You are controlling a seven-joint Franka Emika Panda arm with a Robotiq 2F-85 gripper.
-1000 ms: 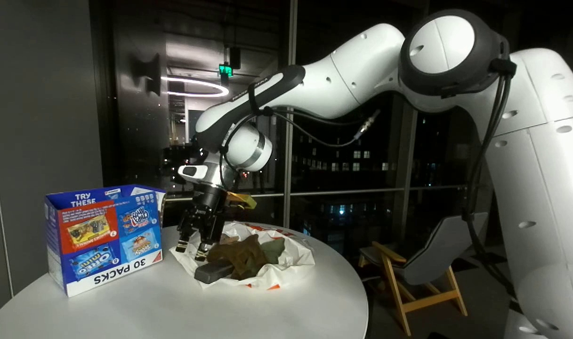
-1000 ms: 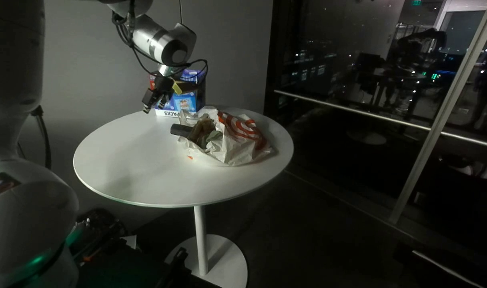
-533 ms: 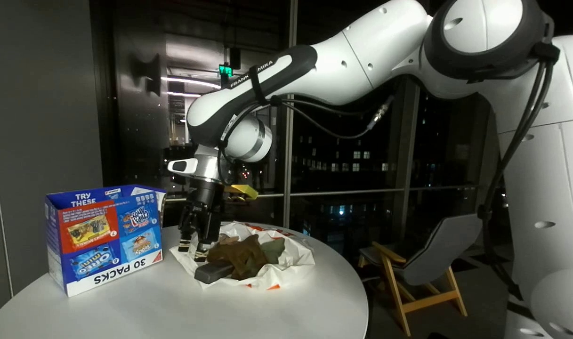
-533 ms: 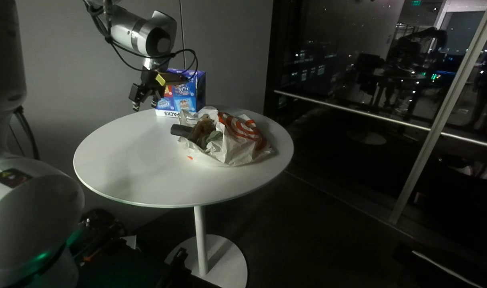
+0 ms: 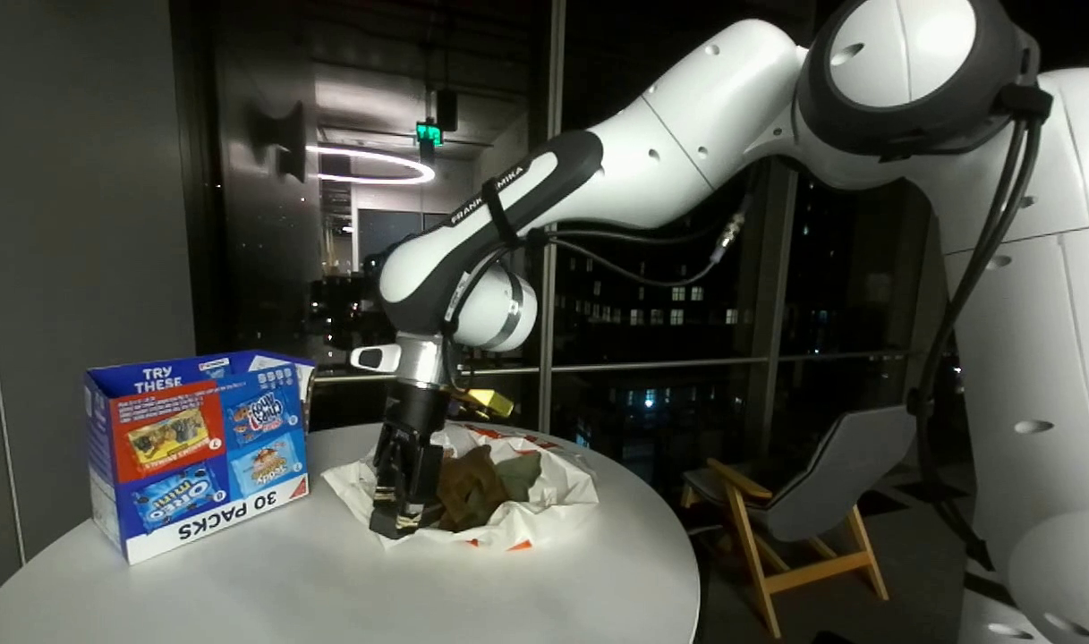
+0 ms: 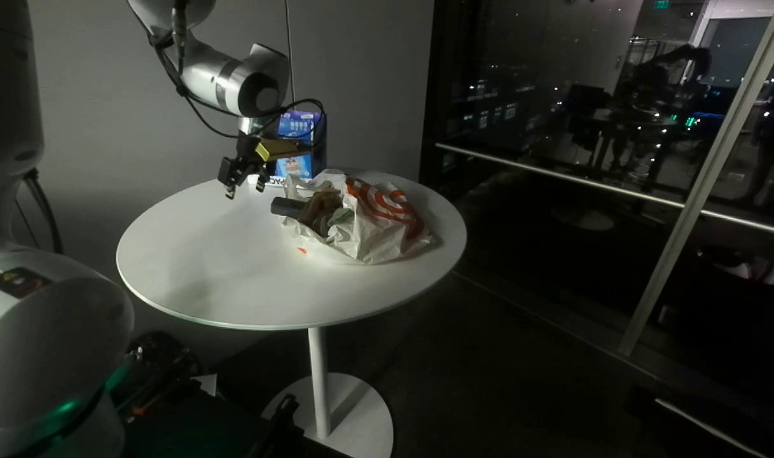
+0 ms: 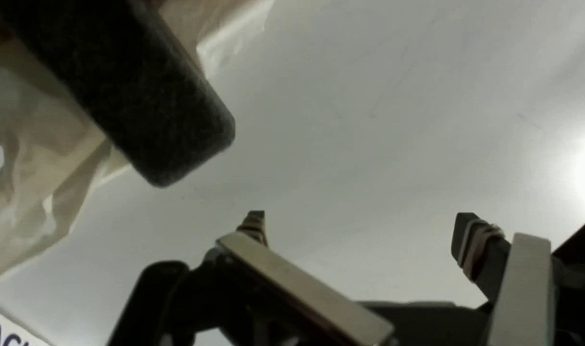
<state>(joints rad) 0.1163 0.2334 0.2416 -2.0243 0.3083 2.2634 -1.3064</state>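
The jaws stood wide and held nothing: in the wrist view the fingertips (image 7: 475,240) were well apart, and the counter (image 7: 350,144) showed through the gap. They hung near the free end of the dark block (image 7: 129,86), apart from it.

The block lay partly on the white bag (image 6: 380,238); its free end jutted past the bag's edge and its far end met the brown cloth (image 5: 472,492). Whether it ran under that cloth could not be told. The green cloth (image 5: 519,474) lay against the brown one, both at the bag's mouth. In both exterior views the blue box (image 5: 217,447) stood on the counter near the bag.

As for progress, no grip was made and nothing was raised; closing on the block, or on anything else, was undone. Jaws so near it suggested a point before a grip, though one just after a release could not be ruled out.
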